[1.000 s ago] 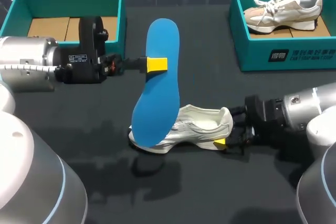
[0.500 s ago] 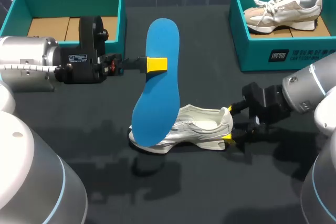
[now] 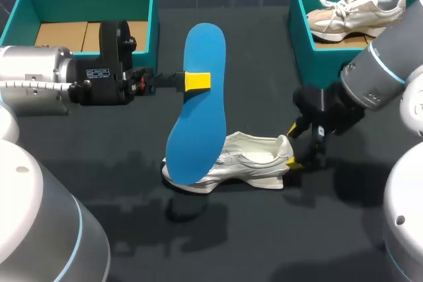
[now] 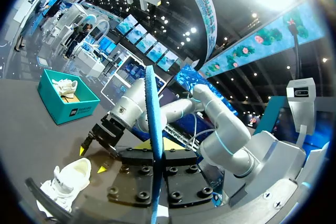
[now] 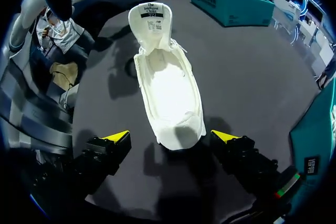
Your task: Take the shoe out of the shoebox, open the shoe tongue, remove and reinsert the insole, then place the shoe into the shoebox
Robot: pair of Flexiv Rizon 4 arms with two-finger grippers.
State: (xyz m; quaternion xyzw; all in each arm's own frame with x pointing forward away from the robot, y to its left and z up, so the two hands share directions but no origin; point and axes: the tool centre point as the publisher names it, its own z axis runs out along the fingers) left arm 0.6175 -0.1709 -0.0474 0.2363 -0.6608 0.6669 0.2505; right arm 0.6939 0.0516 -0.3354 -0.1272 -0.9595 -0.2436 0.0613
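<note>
We hold the blue insole (image 3: 196,107) in the left gripper (image 3: 197,81), pinched across its narrow middle and standing nearly upright, its lower end just in front of the shoe's toe; from the left wrist view we see it edge-on (image 4: 152,129), thin and slightly curved.

The white shoe (image 3: 244,163) lies on the dark table (image 3: 99,196), between the two arms, its tongue (image 5: 150,17) folded forward and its mouth gaping.

The right gripper (image 5: 169,136) stands wide open just behind the heel, a finger on either side, and we cannot see that either touches it.

We judge the insole light, thin and bendy; a grip at the middle leaves both ends free to flop, so the leading end wants guiding into the mouth rather than pushing.

The shoe looks light, with a soft upper, and likely to slide on the table; the heel is its firmest part, and we would brace it there.

The empty shoebox (image 3: 79,4) sits at the far left; a second box (image 3: 357,64) at the far right holds another shoe (image 3: 353,11).
</note>
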